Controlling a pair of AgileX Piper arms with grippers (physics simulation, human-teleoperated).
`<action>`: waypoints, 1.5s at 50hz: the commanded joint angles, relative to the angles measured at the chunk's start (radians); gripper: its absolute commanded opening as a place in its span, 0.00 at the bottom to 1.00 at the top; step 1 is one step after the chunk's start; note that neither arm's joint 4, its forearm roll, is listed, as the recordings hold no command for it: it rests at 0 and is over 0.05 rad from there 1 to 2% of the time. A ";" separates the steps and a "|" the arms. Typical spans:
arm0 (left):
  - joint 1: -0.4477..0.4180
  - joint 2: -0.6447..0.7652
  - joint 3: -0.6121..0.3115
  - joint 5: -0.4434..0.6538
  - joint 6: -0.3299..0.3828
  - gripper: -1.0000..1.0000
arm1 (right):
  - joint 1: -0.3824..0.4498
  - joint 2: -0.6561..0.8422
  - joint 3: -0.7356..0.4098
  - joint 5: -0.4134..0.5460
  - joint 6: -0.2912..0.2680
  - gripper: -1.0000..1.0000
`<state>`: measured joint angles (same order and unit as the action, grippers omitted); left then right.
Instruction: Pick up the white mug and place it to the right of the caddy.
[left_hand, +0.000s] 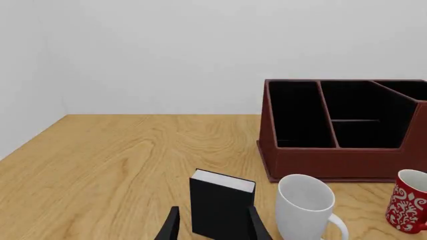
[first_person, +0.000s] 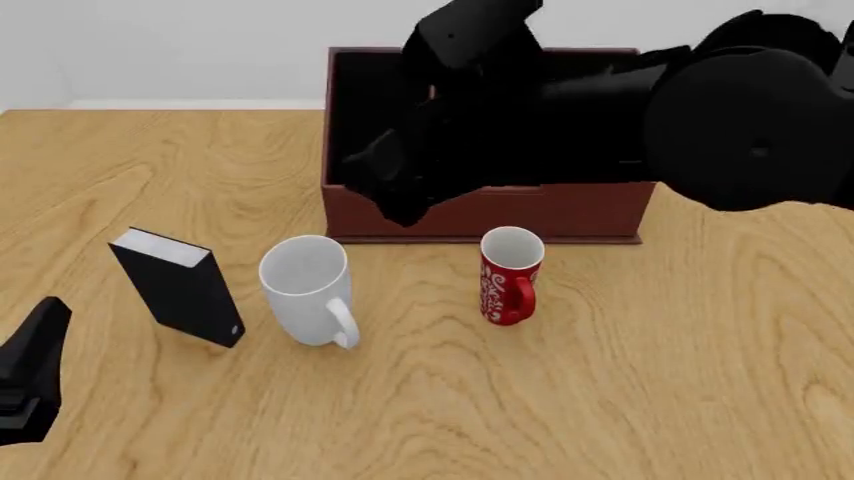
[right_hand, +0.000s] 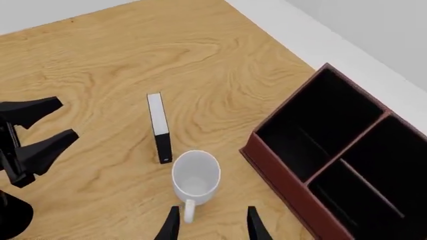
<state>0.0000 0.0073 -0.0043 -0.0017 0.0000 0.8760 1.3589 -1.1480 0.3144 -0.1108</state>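
Observation:
The white mug (first_person: 304, 285) stands upright on the table in front of the caddy (first_person: 534, 215), its handle toward the near side. My right gripper (right_hand: 210, 225) hangs above it, open, with nothing between its fingers; the mug (right_hand: 195, 177) shows just beyond the fingertips. In the front view the right arm (first_person: 534, 110) covers much of the caddy. My left gripper (left_hand: 213, 227) is open and low near the table's front left, pointing at the black box (left_hand: 220, 207). The mug (left_hand: 303, 205) stands right of that box.
A red mug with white swirls (first_person: 507, 280) stands right of the white mug, close to the caddy's front wall. The black slab-shaped box (first_person: 180, 290) stands upright left of the white mug. Bare wood lies right of the caddy (first_person: 747, 280).

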 joint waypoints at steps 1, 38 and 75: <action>0.000 0.000 0.000 0.000 0.000 1.00 | 0.033 0.082 -0.018 0.009 0.065 1.00; 0.000 0.000 0.000 0.000 0.000 1.00 | 0.058 0.273 -0.030 -0.024 0.115 1.00; 0.000 0.000 0.000 0.000 0.000 1.00 | 0.049 0.418 -0.027 -0.096 0.164 1.00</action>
<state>0.0000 0.0073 -0.0043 -0.0017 0.0000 0.9213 1.7424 -1.1694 0.2256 0.0436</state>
